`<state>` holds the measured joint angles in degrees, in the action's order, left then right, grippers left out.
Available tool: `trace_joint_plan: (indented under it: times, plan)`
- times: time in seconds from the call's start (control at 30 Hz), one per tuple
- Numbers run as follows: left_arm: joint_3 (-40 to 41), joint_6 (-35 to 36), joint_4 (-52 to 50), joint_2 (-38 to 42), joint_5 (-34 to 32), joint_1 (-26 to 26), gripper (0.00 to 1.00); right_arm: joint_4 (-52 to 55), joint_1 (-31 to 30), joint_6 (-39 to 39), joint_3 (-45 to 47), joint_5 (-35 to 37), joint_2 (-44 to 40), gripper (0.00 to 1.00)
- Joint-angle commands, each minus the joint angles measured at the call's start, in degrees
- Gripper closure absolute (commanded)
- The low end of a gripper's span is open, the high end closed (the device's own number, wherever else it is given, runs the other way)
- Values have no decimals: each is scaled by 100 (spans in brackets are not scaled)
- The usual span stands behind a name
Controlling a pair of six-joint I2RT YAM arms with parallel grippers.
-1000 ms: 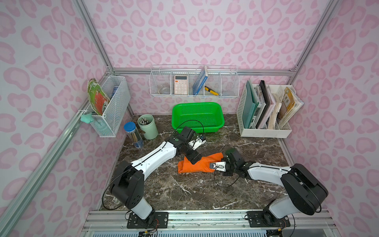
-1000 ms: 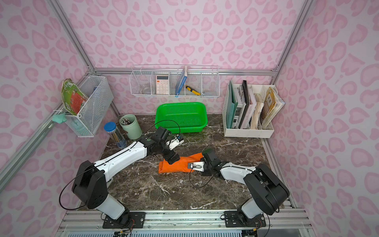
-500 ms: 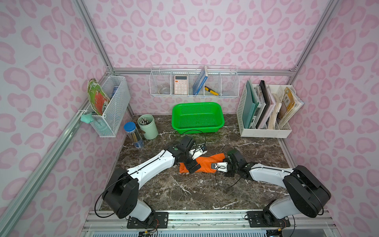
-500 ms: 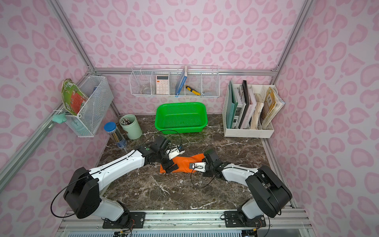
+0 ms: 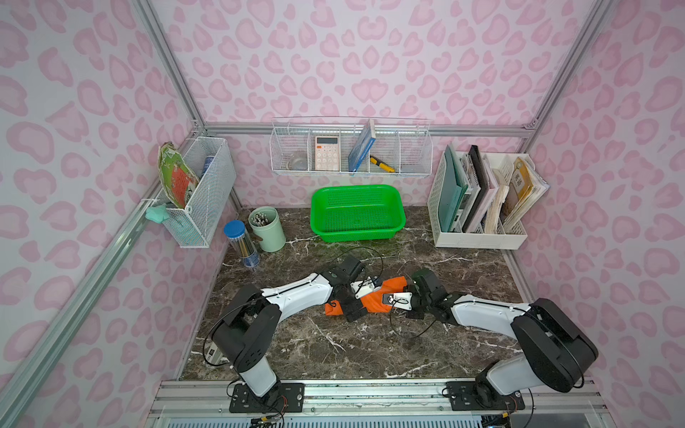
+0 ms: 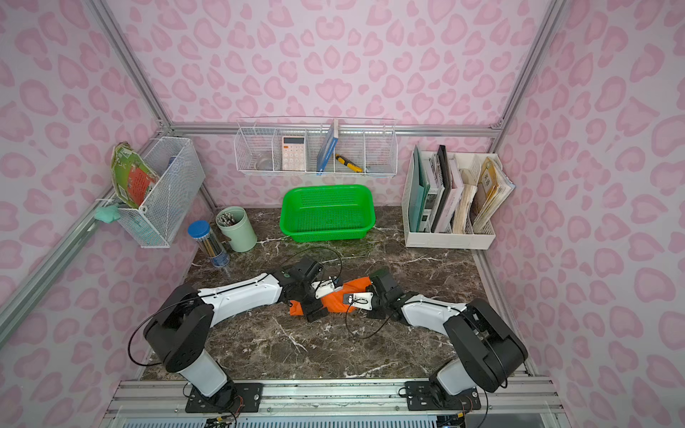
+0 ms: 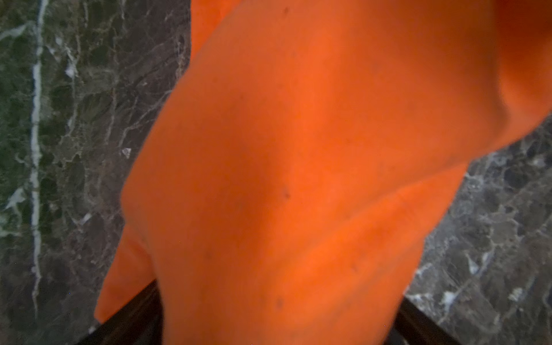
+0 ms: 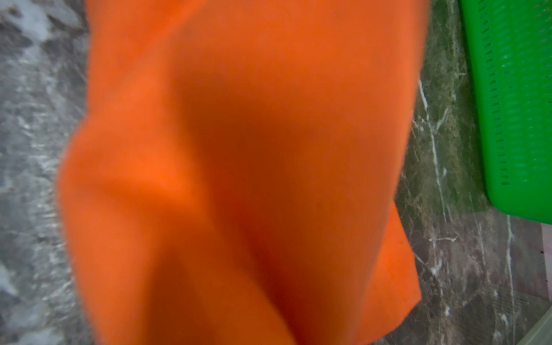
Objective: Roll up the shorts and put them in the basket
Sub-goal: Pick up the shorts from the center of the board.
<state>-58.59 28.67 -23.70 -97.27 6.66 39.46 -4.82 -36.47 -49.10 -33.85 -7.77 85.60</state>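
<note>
Before the green basket (image 5: 356,234), on the marble tabletop (image 5: 333,352), the left gripper (image 5: 354,310) stood spread astride the bunched orange shorts (image 5: 377,301); the right gripper (image 5: 409,289), jaws pressed together, pinched the shorts' other end, equally short of the basket.

From the front, the plastic basket (image 5: 356,234) stands at the back middle of the bench (image 5: 333,344). Just to its left is a pen cup (image 5: 267,229), and farther left, slightly nearer the front, a capped pencil tube (image 5: 241,242). To the basket's right stands a file rack (image 5: 478,237) holding folders and books. On the wall behind and above the basket hangs a wire shelf (image 5: 415,155), with a calculator (image 5: 327,152), a leaning book (image 5: 362,146) and a utility knife (image 5: 383,165) in separate compartments. Far left of the basket, a wire basket (image 5: 207,200) hangs on the side wall. In front of the basket, well apart, lie the shorts (image 5: 372,304), with the left pincer (image 5: 352,302) near their left end and the right pincer (image 5: 387,299) at their right.
</note>
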Motion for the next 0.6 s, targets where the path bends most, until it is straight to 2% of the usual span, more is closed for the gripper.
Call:
trace_joint_plan:
  times: [0.0, 0.23, 0.3, 0.37, 0.47, 0.57]
  plan:
    - [-44, -6, -57, -155, 68, 0, 2, 150, 13, 78, -1, 21, 52, 100]
    - [-347, -72, -410, -587, 63, -35, 15, 139, 27, 104, 0, -14, 88, 100]
    - [-436, -77, -530, -669, 97, -52, 21, 148, 29, 114, 0, 8, 79, 100]
    - [-501, -89, -627, -729, 112, -60, 33, 157, 37, 111, 1, 28, 58, 100]
    - [-563, -102, -686, -796, 100, -65, 61, 148, 47, 140, 9, 22, 26, 100]
    - [-592, -107, -743, -865, 48, -67, 75, 105, 47, 147, 35, 20, 11, 100]
